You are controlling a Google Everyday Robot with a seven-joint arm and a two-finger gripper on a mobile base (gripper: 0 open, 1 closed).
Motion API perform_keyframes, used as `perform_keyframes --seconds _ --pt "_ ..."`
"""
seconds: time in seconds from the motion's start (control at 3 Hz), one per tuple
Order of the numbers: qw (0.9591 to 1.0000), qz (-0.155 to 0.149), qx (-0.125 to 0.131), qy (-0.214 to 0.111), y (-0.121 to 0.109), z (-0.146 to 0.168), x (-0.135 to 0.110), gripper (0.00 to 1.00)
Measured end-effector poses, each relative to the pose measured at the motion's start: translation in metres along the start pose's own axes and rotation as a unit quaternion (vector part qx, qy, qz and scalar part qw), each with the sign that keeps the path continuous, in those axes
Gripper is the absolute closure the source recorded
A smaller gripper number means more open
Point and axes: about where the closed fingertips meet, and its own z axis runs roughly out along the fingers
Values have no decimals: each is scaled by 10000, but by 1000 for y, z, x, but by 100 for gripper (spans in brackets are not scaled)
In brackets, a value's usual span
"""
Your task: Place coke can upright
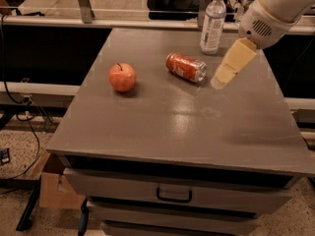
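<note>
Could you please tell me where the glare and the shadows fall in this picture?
Camera view: dim, warm light; a pale glare sheen on the table in front of the coke can, which lies on its side; a small shadow under the apple; the gripper hangs just right of the can in the picture, lit pale.

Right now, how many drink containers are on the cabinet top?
2. The coke can lies on its side near the middle-back; the water bottle stands upright at the far edge. The gripper hovers beside the can's silver end. None look hidden.
</note>
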Motion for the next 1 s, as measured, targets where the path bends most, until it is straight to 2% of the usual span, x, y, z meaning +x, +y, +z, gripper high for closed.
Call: perform_keyframes --seconds 0.33,0.67,1.0 --pt "10000 0 0 0 0 0 0 0" --pt "9999 51 -18 -108 -12 12 -10 0" --pt "9999 132 37 -86 -28 31 -27 0"
